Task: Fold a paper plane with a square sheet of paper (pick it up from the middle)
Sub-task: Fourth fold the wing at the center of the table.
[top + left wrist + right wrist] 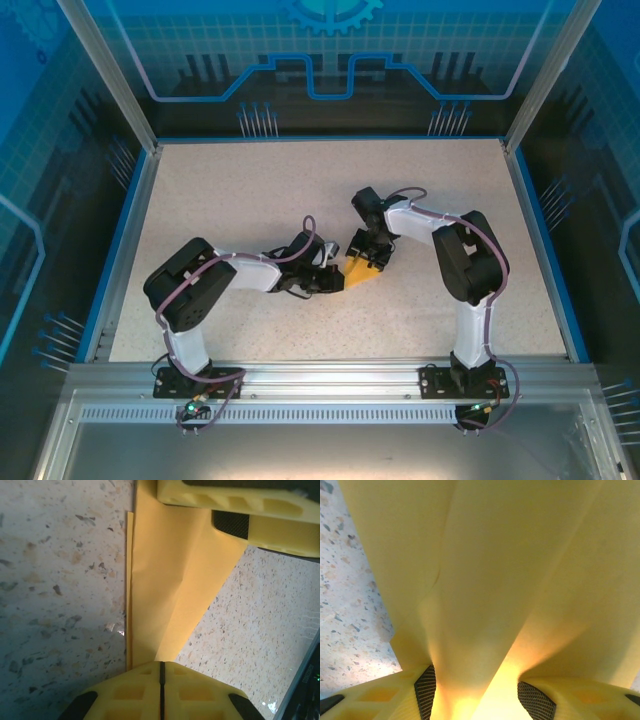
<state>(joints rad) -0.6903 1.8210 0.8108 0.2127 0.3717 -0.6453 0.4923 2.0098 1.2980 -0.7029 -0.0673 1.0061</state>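
Currently, my left gripper (161, 672) rests nearly shut on top of the narrow tip of the paper plane (170, 580) at table centre; my right gripper (475, 692), half-spread, straddles its wide end.

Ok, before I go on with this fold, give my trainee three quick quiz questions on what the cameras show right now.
1. True or false: the left gripper rests its nearly shut jaws on top of the pointed end of the folded paper.
2. Multiple choice: in the top view, the paper sits A) at the far left corner of the table; B) between the two grippers near the middle of the table; C) off the table.
3. Fill in: in the right wrist view, the paper passes between the right gripper's jaws, which stand ____ .

Key: 1 true; 2 B; 3 apart, one on each side of the sheet.
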